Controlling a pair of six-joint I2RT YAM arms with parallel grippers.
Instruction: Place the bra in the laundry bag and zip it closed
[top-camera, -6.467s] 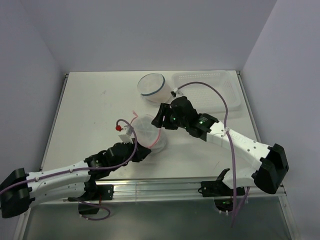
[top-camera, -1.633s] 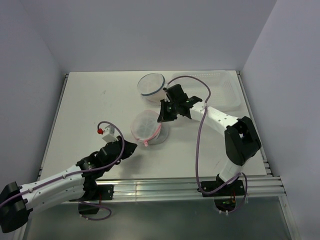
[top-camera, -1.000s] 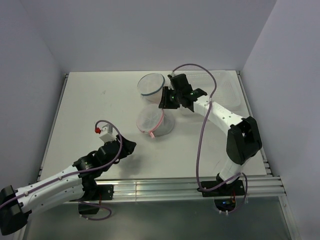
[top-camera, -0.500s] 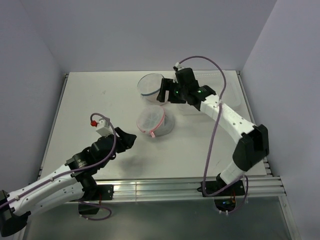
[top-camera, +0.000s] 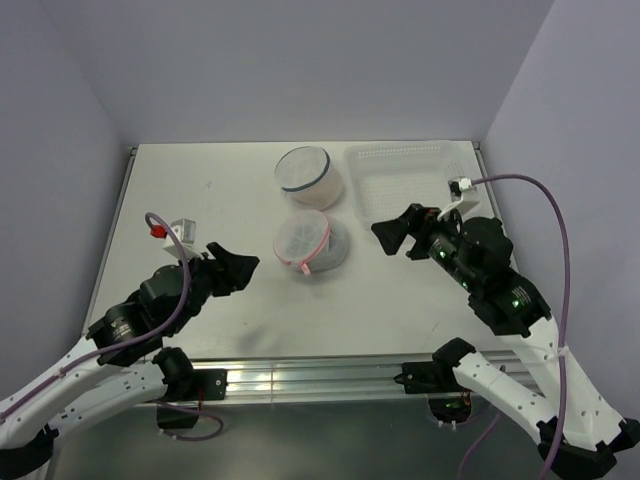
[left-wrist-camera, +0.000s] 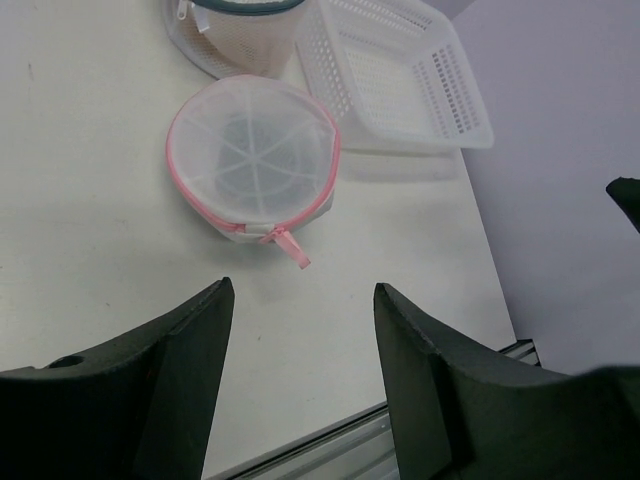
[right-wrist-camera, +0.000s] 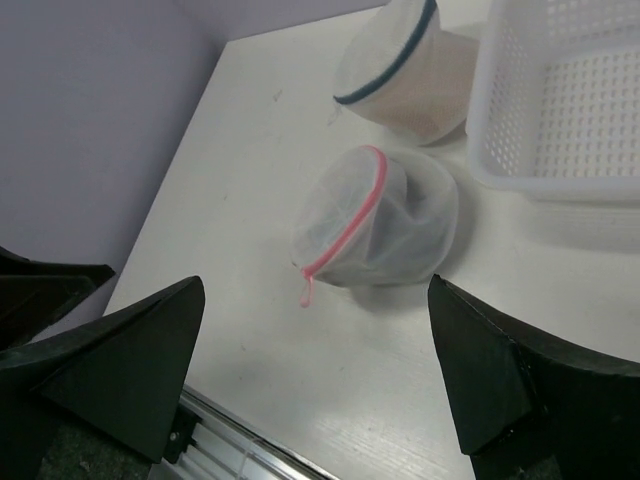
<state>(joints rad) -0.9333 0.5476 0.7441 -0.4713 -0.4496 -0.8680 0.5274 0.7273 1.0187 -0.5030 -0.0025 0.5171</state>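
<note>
The laundry bag (top-camera: 310, 243) is a round white mesh pouch with a pink zipper, lying on the table between both arms. It also shows in the left wrist view as the laundry bag (left-wrist-camera: 252, 160) and in the right wrist view as the laundry bag (right-wrist-camera: 380, 220). A dark shape inside it, the bra (right-wrist-camera: 390, 238), shows through the mesh. The zipper runs shut along the rim, and its pink pull tab (left-wrist-camera: 290, 247) hangs loose. My left gripper (top-camera: 242, 267) is open, left of the bag and apart from it. My right gripper (top-camera: 392, 236) is open wide, to the bag's right, holding nothing.
A second mesh bag (top-camera: 305, 175) with a dark zipper stands behind the pink one. A white perforated basket (top-camera: 412, 180) sits at the back right. The metal rail (top-camera: 320, 375) runs along the table's near edge.
Both arms have drawn back from the bag upward and to the sides. The right gripper left the bag's far side, swung right and opened wide. The bag has stayed put.
</note>
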